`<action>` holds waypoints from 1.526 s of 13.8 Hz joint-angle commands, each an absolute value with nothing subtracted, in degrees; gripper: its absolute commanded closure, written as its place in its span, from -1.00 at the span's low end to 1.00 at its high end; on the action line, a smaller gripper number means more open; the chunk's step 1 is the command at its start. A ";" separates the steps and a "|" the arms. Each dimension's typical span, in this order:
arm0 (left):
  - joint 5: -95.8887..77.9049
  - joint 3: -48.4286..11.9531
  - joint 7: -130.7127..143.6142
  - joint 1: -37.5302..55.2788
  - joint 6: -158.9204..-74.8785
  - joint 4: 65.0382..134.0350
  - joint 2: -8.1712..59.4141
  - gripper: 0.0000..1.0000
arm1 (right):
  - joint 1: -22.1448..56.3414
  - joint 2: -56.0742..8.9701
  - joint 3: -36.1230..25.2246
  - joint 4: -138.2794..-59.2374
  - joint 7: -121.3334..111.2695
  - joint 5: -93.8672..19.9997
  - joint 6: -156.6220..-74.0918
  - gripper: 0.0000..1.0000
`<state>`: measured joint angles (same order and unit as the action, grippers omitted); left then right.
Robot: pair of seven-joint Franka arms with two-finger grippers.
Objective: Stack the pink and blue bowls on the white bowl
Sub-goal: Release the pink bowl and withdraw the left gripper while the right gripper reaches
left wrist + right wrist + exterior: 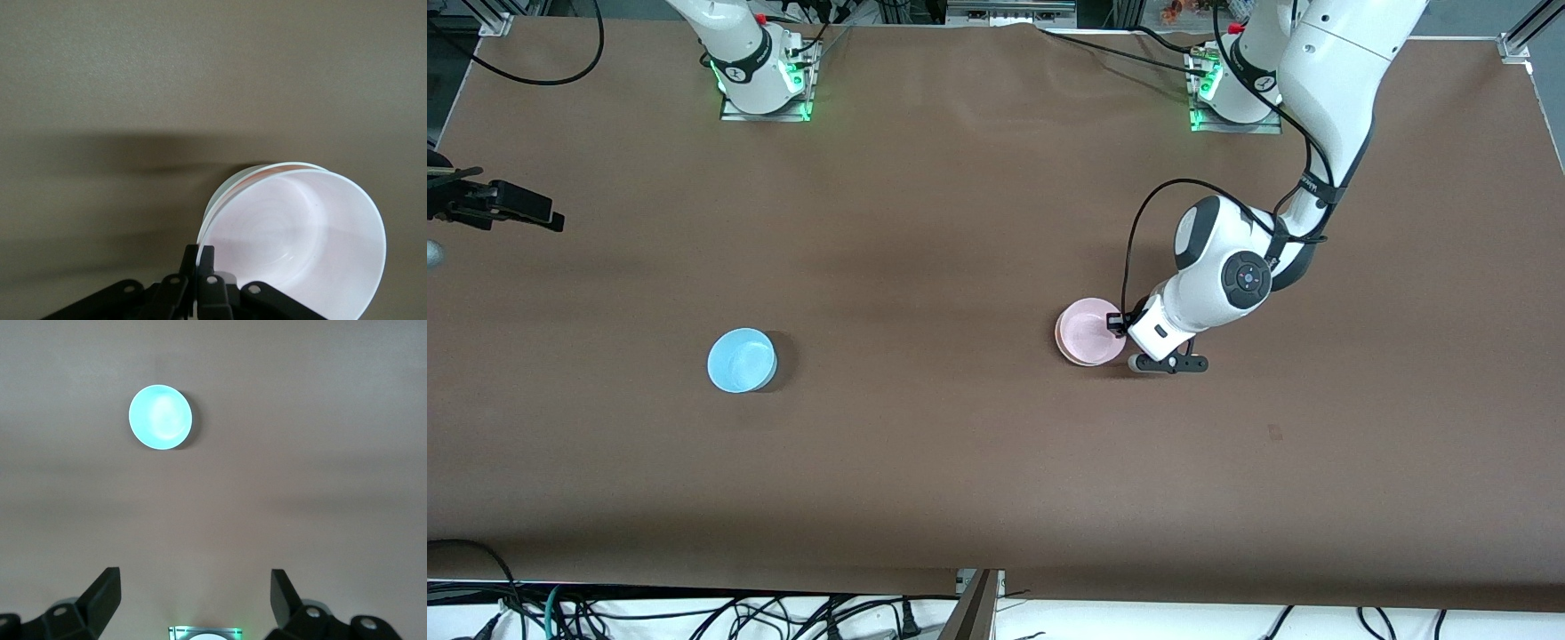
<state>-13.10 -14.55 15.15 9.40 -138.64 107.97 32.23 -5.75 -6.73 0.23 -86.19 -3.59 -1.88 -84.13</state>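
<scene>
The pale pink bowl point(1087, 332) point(300, 240) sits nested in the white bowl point(230, 188), of which only a thin rim shows beside it. My left gripper point(1119, 325) point(199, 252) is shut on the pink bowl's rim, on the side toward the left arm's end of the table. The light blue bowl point(742, 359) point(160, 417) stands alone on the table toward the right arm's end. High above the table, my right gripper point(195, 577) hangs open with nothing between its fingers, and the right arm waits there, mostly out of the front view.
The brown table point(960, 444) stretches between the two bowls. The arm bases point(763, 84) point(1232, 93) stand along its back edge. My black right gripper juts in at the right arm's end. Cables point(694, 613) lie past the front edge.
</scene>
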 commanded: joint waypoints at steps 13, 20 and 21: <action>-7.50 -9.60 21.18 4.83 -119.20 98.88 25.42 -1.00 | -5.45 -9.31 0.88 -84.99 -2.55 -3.07 -87.70 -0.98; -0.35 -0.28 20.92 0.36 -101.01 84.66 20.40 -1.00 | -2.20 -19.31 0.88 -85.34 -2.64 -3.08 -101.75 -0.98; -0.26 0.08 19.35 -0.61 -98.90 83.68 19.00 -1.00 | -2.20 -21.60 0.88 -85.43 -2.64 -3.08 -104.56 -0.98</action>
<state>-1.81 -0.98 20.17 0.59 -103.54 87.51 20.22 -1.89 -17.59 0.81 -86.39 -2.94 -2.43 -100.99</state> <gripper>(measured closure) 0.000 0.009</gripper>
